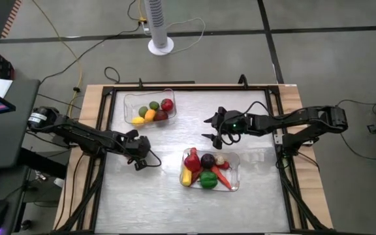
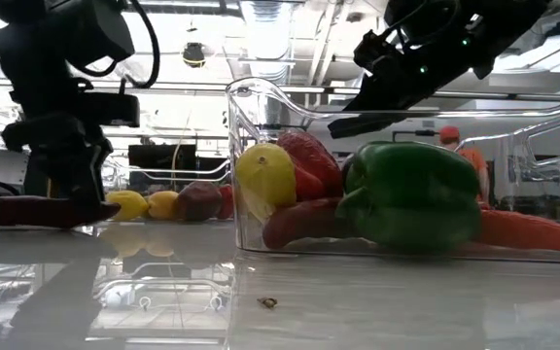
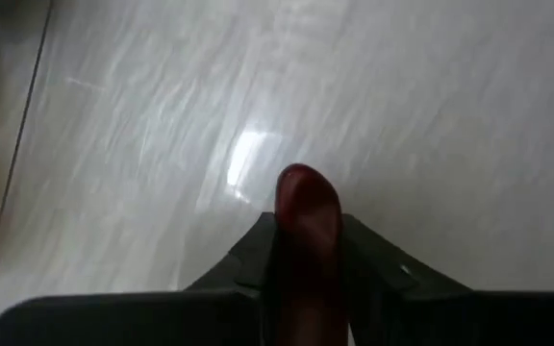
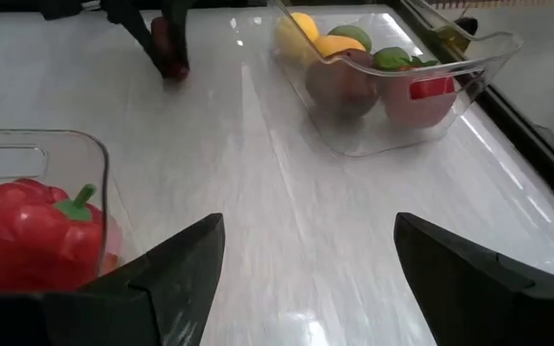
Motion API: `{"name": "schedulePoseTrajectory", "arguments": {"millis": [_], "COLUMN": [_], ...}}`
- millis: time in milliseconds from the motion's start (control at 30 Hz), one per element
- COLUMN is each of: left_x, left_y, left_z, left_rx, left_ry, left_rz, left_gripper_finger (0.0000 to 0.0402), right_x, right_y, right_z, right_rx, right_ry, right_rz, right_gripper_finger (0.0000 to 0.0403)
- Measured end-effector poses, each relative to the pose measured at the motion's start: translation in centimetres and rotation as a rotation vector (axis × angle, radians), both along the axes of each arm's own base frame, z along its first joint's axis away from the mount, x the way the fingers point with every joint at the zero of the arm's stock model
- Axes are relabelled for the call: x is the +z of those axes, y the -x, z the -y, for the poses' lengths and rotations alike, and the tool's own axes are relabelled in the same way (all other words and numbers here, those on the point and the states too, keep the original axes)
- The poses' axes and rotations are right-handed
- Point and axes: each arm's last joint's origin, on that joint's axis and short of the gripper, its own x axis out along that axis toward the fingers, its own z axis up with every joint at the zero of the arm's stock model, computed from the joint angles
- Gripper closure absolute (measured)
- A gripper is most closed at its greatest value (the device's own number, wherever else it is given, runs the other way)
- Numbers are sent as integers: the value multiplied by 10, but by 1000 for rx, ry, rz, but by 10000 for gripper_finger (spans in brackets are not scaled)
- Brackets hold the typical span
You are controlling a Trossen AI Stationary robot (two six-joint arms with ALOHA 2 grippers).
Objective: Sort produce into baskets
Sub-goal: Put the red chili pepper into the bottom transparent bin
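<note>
My left gripper [image 1: 139, 158] stands at the table's left middle, shut on a dark red long piece of produce [image 3: 304, 192], which also shows in the low view [image 2: 42, 211]. The far basket [image 1: 128, 98] holds yellow, orange, green and red round pieces. The near basket [image 1: 236, 156] holds a red pepper [image 4: 37, 231], a green pepper [image 2: 411, 190], a yellow piece, a dark purple piece and an orange long one. My right gripper [image 1: 213, 129] hangs open and empty [image 4: 306, 250] above the table, between the two baskets. My left gripper pinches the dark red piece between its two fingers [image 3: 258, 252], which come steeply from above. One rounded end [image 3: 301, 183] sticks out past the fingertips. In the low view the piece lies level at the tabletop, its long end [image 2: 13, 210] reaching out to one side of the fingers.
A black frame [image 1: 109, 91] runs around the tabletop. A white fan base [image 1: 160, 46] and cables lie beyond the far edge. A small crumb [image 2: 267, 302] lies on the table near its front. Bare tabletop [image 1: 142, 202] spreads at the near left.
</note>
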Motion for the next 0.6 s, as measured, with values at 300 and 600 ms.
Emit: {"name": "schedulePoseTrajectory", "arguments": {"millis": [300,600], "left_x": [53,109], "left_y": [-44,-85], "left_z": [8,21], "left_rx": [-128,-387], "left_ry": [-14,17], "left_rz": [355,944], "left_gripper_finger": [321,314], "right_x": [0,0], "right_y": [1,1], "right_z": [2,4], "right_rx": [-60,-62], "right_ry": [37,42], "right_rz": [-9,-11], "right_gripper_finger": [74,74]}}
